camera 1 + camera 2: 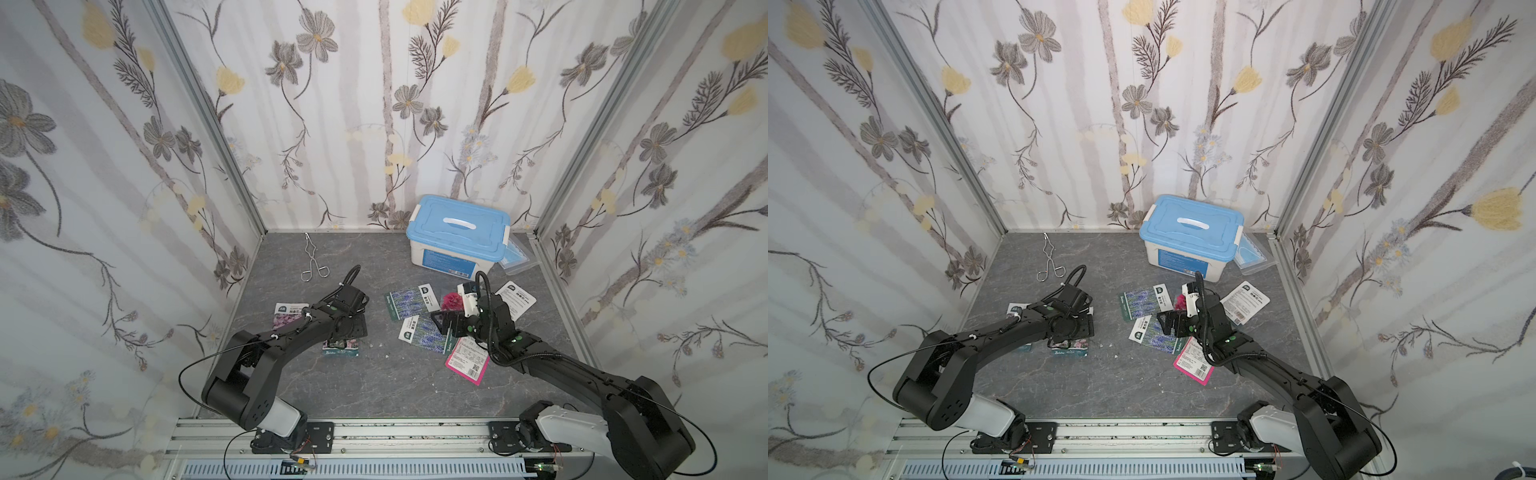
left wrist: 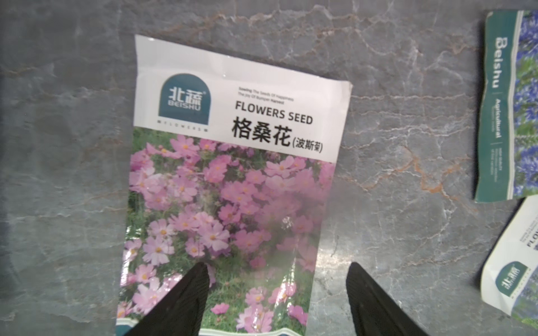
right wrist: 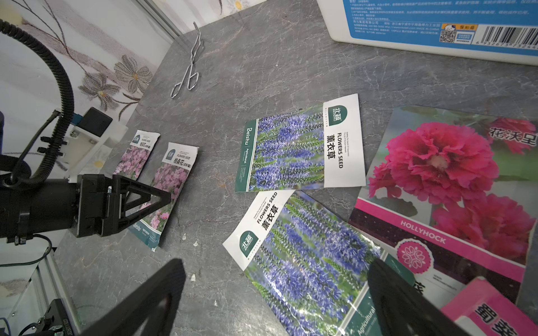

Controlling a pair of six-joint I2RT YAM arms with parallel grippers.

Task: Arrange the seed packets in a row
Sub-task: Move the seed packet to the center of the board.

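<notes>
Nearest the camera, a metal rail [image 1: 374, 432] is seen along the front edge, with both arm bases bolted to it. Beyond it, a grey marbled table [image 1: 374, 386] is enclosed on three sides by flowered walls [image 1: 353, 124]. A white box [image 1: 459, 237] with a blue lid is set at the back right, with a clear pouch [image 1: 515, 258] against its right side. Metal tongs [image 1: 311, 259] are laid at the back left. The right-hand packets are partly hidden by the right arm in both top views.

On the left, two pink-flower packets are laid face up, near each other but apart. One pink-flower packet [image 3: 136, 154] is farther left, and the other [image 2: 230, 186] is under the left tool [image 2: 277, 267]. That tool's fingers are spread and nothing is gripped. One finger is over the packet and one over bare table; contact cannot be told.

Right of centre, a lavender packet [image 3: 300, 148] is overlapped at a corner with a second lavender packet [image 3: 305, 261]. Beside them a magenta-flower packet [image 3: 442, 174] is laid face up. A pink text-side packet [image 1: 467, 359] is nearer the front, and a white text-side packet [image 1: 517, 301] is farthest right. The right tool [image 3: 276, 261] is spread wide and empty, with one finger over bare table and one over the second lavender packet.

Bare table is open in front of the packets, and also between the tongs and the box.
</notes>
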